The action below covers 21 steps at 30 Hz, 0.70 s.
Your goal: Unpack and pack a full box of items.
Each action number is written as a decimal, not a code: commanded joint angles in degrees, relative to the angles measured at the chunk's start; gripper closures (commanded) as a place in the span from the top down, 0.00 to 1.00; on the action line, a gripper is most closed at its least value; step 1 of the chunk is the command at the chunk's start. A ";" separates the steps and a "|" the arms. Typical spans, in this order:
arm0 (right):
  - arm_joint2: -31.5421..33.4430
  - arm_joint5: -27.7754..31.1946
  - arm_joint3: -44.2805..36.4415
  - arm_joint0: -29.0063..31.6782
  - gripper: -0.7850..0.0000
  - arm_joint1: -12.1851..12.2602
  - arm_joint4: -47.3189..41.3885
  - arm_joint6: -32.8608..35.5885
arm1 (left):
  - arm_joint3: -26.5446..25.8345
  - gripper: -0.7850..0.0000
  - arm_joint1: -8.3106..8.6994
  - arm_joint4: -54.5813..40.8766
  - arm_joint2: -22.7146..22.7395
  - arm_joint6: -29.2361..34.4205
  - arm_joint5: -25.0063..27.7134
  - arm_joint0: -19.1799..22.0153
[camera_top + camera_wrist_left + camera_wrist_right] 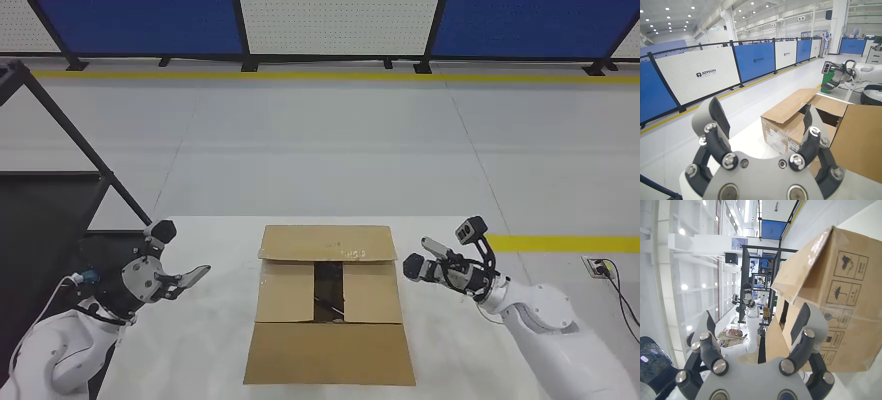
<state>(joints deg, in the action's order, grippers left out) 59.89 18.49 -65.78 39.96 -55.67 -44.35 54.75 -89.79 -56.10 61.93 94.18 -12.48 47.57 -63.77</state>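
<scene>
A white table (215,330) carries a single cardboard box (285,300), set at the middle of the tabletop between the robot's two arms. Seen from above, the box's far flap leans inward, partly raised, and its near flap hangs outward toward the robot. The two side flaps are turned inward, leaving a dark slot between them; what lies inside cannot be made out.

The left arm is bent at the table's left side, forearm angled toward the box. Its left gripper (193,280) is level with the box's far half and well apart from it. From the left wrist, the left gripper (762,105) has its jaws spread wide with nothing between them, facing the box (783,117).

The right arm comes in from the table's right side, wrist rolled onto its side. Its right gripper (415,255) hangs just beside the box's right wall, near the far corner, not touching. The right wrist camera shows the right gripper (756,310) likewise splayed and empty, pointed along the side of the box (838,294).
</scene>
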 commanded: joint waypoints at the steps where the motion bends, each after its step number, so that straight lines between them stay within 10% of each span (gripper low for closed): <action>1: -0.77 -1.27 0.23 -0.91 1.00 -0.30 1.40 0.66 | 0.05 1.00 0.02 -0.04 0.06 -0.14 -0.09 -0.13; 21: -4.57 -1.77 3.95 -7.06 1.00 -4.09 1.94 1.46 | 0.36 1.00 0.31 -0.47 1.02 -0.93 -0.47 -1.06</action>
<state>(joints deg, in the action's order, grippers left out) 55.51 16.58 -62.19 33.46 -59.48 -42.30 56.78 -89.47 -55.81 61.52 95.08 -13.32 47.08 -64.73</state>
